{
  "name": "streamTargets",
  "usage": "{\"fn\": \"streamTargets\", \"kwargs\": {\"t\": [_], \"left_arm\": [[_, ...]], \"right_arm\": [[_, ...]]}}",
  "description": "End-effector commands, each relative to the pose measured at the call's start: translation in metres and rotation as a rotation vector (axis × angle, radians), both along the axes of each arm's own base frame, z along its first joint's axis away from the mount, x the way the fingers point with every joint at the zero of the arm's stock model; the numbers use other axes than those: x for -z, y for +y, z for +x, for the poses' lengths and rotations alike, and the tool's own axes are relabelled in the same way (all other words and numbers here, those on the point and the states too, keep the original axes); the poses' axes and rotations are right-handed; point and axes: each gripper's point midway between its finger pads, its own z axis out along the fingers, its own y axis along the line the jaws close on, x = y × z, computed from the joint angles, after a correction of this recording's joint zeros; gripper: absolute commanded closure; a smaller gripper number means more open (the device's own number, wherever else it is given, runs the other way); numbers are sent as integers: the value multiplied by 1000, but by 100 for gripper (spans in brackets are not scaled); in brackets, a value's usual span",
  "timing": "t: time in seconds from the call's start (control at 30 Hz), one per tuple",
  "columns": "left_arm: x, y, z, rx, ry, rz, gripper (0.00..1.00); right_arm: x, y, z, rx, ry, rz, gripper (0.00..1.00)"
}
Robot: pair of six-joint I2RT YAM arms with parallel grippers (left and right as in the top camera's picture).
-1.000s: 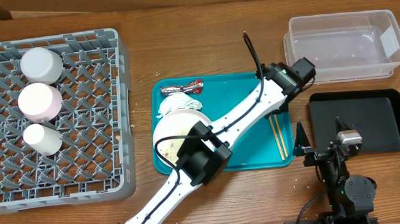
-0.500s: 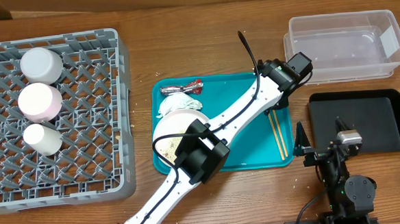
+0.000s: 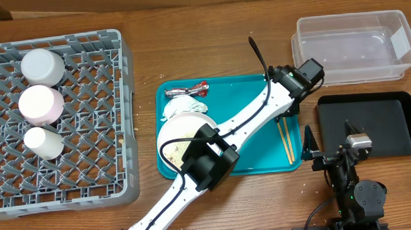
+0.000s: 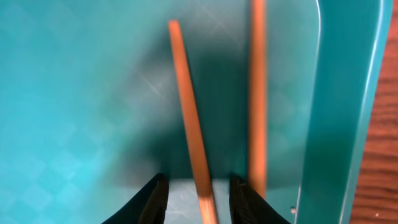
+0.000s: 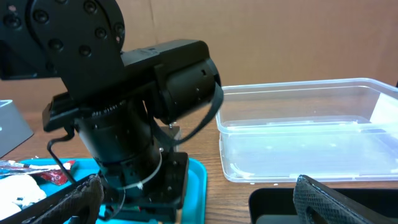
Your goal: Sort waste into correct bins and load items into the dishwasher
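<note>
Where the left arm reaches: across the shallow teal plastic tray [image 3: 254,163] to its right end, on the brown wooden table [image 3: 208,30].
Left gripper [image 4: 198,186]: part-way spread and pointing down at the tray floor. Its black fingertips [image 4: 155,193] straddle one thin wooden chopstick [image 4: 186,106] with a gap on each side, so nothing is clamped.
Second wooden chopstick [image 4: 257,93]: just beside the first, nearer the tray's right rim, outside the fingers.
Right gripper [image 5: 205,208]: spread wide and empty, held up between the teal tray and the black tray.
Large round white plate [image 3: 178,130]: on the left part of the teal tray, partly under the left arm.
Crumpled white paper napkin [image 3: 179,106]: on the teal tray at the plate's far edge.
Red-and-silver crinkled wrapper [image 3: 188,90]: just beyond the napkin, near the far rim.
Clear rectangular plastic tub [image 3: 343,51]: far right of the table.
Shallow black rectangular tray [image 3: 368,127]: just in front of the tub.
Large square grey plastic dish rack [image 3: 87,135]: on the left. Along its left side stand a pale grey round bowl [image 3: 42,66], a round pale pink dish [image 3: 41,104] and a small white cup [image 3: 43,142].
</note>
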Motion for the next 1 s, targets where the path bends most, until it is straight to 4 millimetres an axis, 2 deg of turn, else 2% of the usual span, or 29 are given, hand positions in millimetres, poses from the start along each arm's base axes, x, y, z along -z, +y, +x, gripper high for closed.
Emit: {"fn": "streamTargets", "kwargs": {"t": [0.0,0.13,0.2,0.23,0.27,0.37,0.47,0.53,0.67,0.8,0.9,0.97], "left_arm": [[20,-2,-12,-7,44,13,66],[21,-1,-13,-7,46,16,73],[21,0,-13,-8,47,21,82],[21,3,-12,-7,50,26,93],[21,5,-12,-6,55,33,96],[18,15,-8,33,66,57,96],[4,31,0,47,81,79,96],[-12,44,8,48,83,84,96],[-61,77,33,91,56,82,96],[-114,121,53,146,16,78,96],[-148,143,70,244,-38,35,96],[-170,168,82,214,-86,37,96]], "right_arm": [[1,-2,0,8,-7,-7,0],[1,-2,0,8,-7,-6,0],[1,-2,0,8,-7,-7,0],[1,-2,0,8,-7,-7,0],[1,-2,0,8,-7,-7,0],[1,-2,0,8,-7,-7,0],[1,-2,0,8,-7,-7,0],[1,-2,0,8,-7,-7,0],[1,-2,0,8,-7,-7,0],[1,-2,0,8,-7,-6,0],[1,-2,0,8,-7,-7,0],[1,-2,0,8,-7,-7,0]]}}
